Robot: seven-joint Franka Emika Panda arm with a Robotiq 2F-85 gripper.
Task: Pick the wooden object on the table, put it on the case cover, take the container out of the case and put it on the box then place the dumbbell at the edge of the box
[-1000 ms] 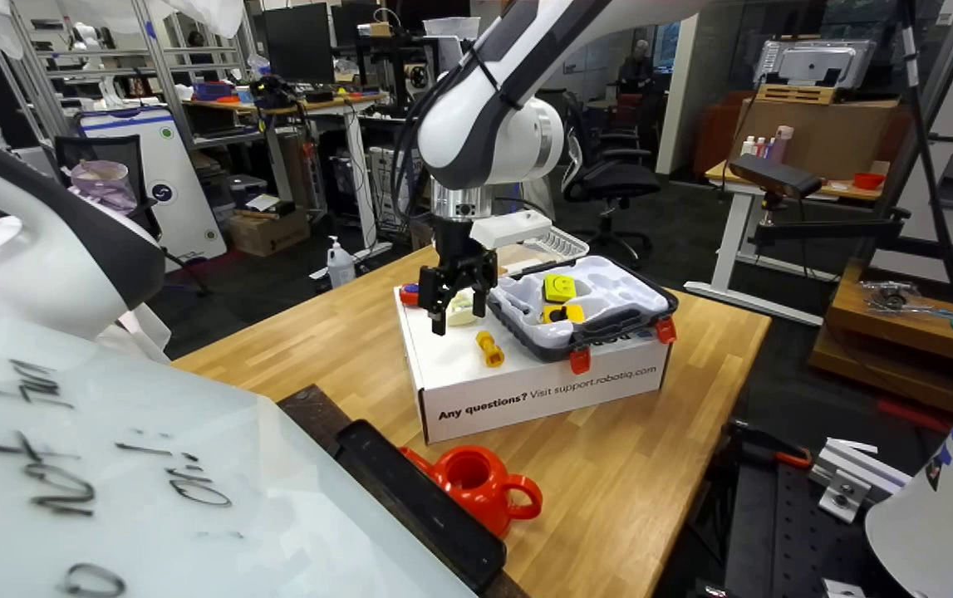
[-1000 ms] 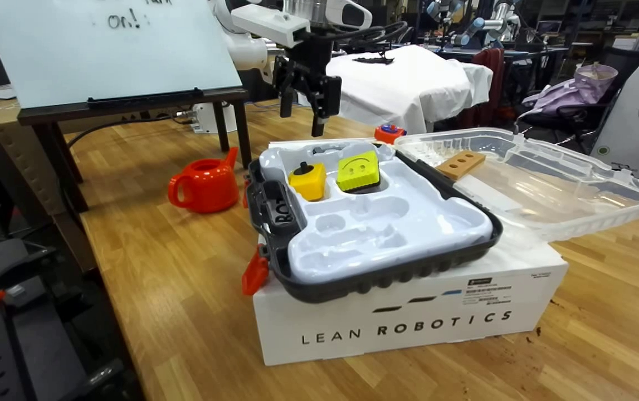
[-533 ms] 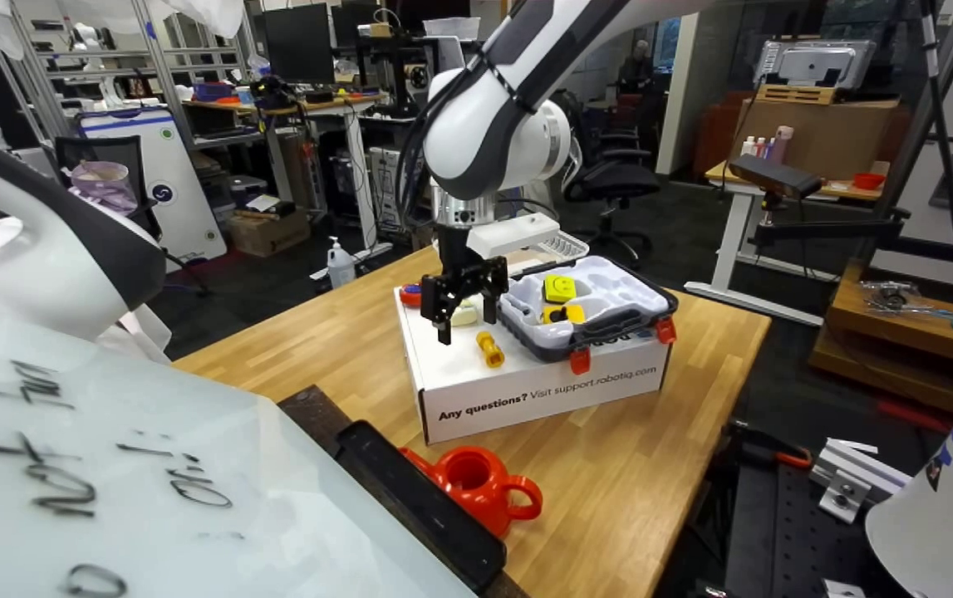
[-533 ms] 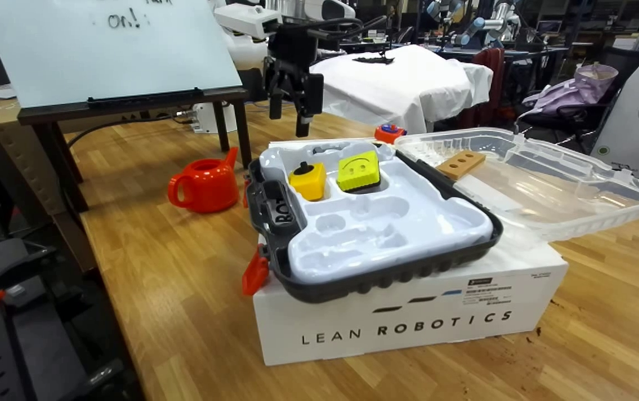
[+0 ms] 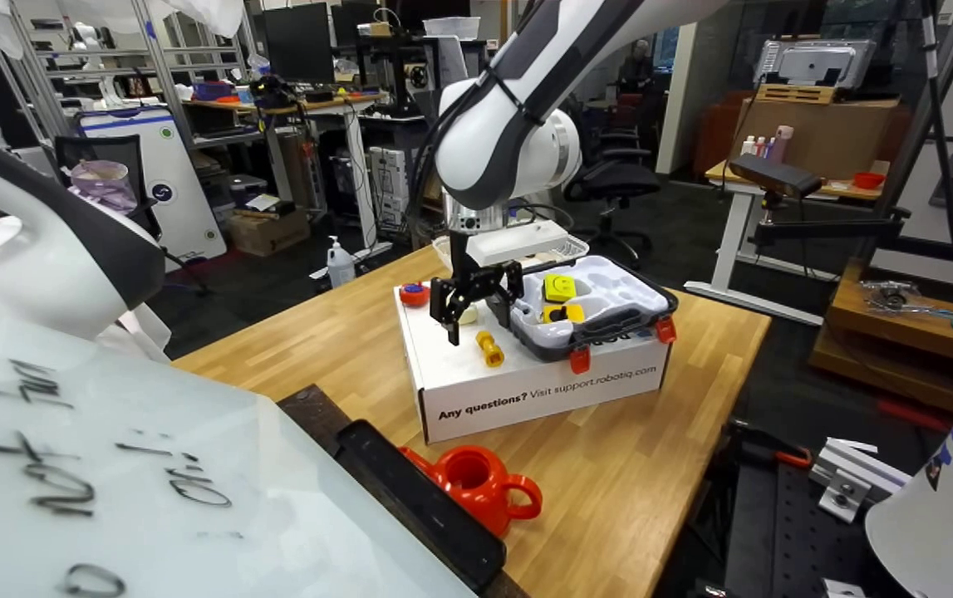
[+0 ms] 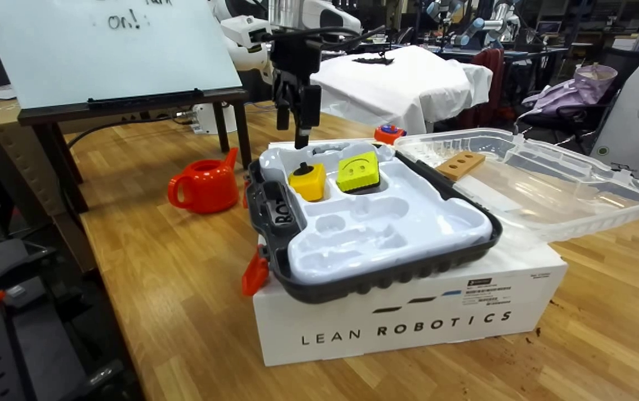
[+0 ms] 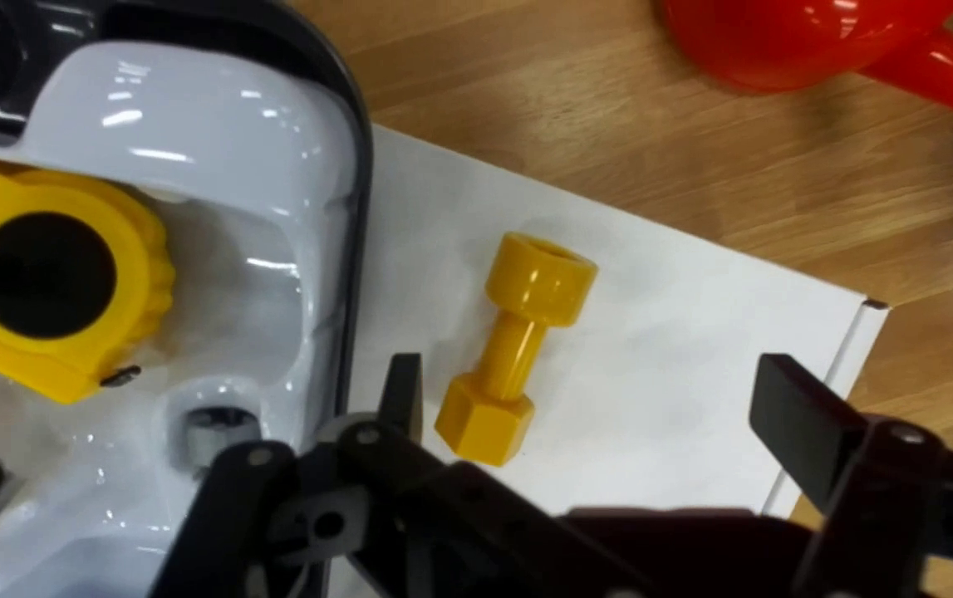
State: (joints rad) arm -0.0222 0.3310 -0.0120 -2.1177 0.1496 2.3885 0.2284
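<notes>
Jaws: gripper (image 7: 588, 394) spread wide
Dumbbell (image 7: 516, 353): below it, on the box (image 7: 667, 340), beside the case (image 7: 185, 116)
Hex end (image 7: 484, 422): between fingers (image 7: 804, 415) in wrist view, nearer the case-side one

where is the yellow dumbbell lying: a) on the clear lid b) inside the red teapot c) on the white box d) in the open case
C, since the wrist view shows the yellow dumbbell lying on top of the white box, beside the case.
</notes>
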